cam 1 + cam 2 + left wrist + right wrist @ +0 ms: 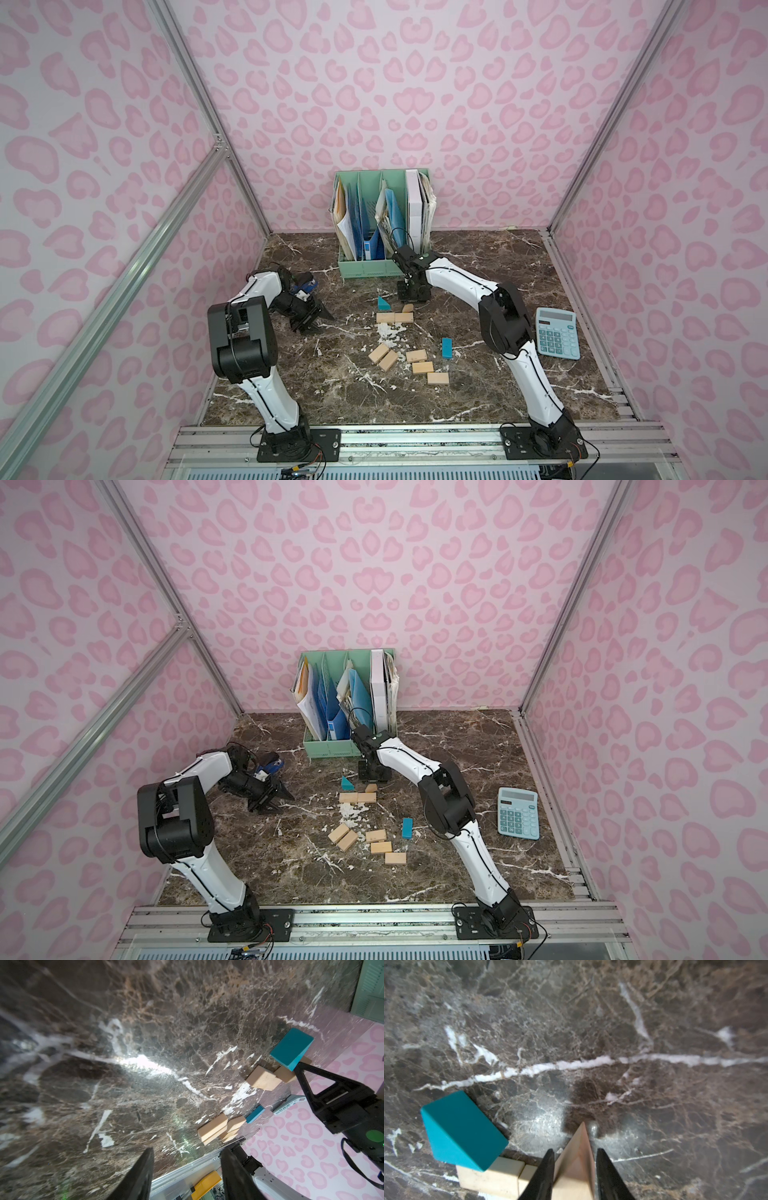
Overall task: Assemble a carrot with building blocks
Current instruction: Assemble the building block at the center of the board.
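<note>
Note that the carrot is only begun. Two tan rectangular blocks (394, 318) lie end to end on the worktop (478, 399), in front of the green file organiser (365, 266), and read as the wide top row. The teal triangle (383, 303) stands at the far side of the row's left block as one leaf. The right claw (574, 1150) points down at the far side of the same row with a finger on each side of the tan wooden triangle (576, 1174). This hold suits setting the second leaf next to the teal one. You cannot tell from the right wrist view whether the fingers press the wood or stand just clear of it, so treat the grip as unconfirmed. The left claw (318, 319) sits well apart to the left of the build, released, with nothing between its fingers; this position probably leaves room for the right arm. The remaining stock lies nearer the robot among white crumbs (390, 330): five tan rectangular blocks (416, 355) and the teal rectangular block (446, 348). The calculator (557, 332) at the right plays no part. In both top views the right claw's body covers its fingertips and part of the tan wooden triangle. The right wrist view cuts off the triangle's near end at the frame edge, so you cannot tell whether it rests on the worktop or touches the row. Contact between the teal triangle and the row is equally unclear.
</note>
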Controlling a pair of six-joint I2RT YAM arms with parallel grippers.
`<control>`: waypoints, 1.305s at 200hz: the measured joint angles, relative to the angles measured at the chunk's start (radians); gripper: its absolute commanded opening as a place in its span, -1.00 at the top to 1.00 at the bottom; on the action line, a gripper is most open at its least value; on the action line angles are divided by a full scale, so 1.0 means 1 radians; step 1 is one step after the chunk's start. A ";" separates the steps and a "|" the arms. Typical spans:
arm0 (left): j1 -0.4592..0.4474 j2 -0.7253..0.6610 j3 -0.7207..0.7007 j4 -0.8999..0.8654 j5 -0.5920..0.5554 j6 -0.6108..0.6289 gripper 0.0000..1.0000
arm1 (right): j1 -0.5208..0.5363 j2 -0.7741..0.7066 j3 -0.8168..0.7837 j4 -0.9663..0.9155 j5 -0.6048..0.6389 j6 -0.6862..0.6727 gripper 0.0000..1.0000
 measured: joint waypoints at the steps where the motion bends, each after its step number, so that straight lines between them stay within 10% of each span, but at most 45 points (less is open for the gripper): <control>1: 0.000 0.000 0.000 0.000 0.000 0.000 -0.07 | 0.000 0.000 -0.001 0.000 0.000 0.000 0.34; 151: -0.152 0.032 0.157 -0.008 0.005 -0.029 -0.05 | 0.003 -0.140 -0.111 0.067 -0.017 0.053 -0.07; 190: -0.208 0.050 0.162 -0.008 0.006 -0.043 -0.04 | 0.068 -0.241 -0.248 0.084 -0.016 0.053 -0.49; 261: -0.230 0.095 0.237 0.007 0.008 -0.093 -0.05 | 0.134 -0.223 -0.353 0.089 -0.026 0.079 -0.41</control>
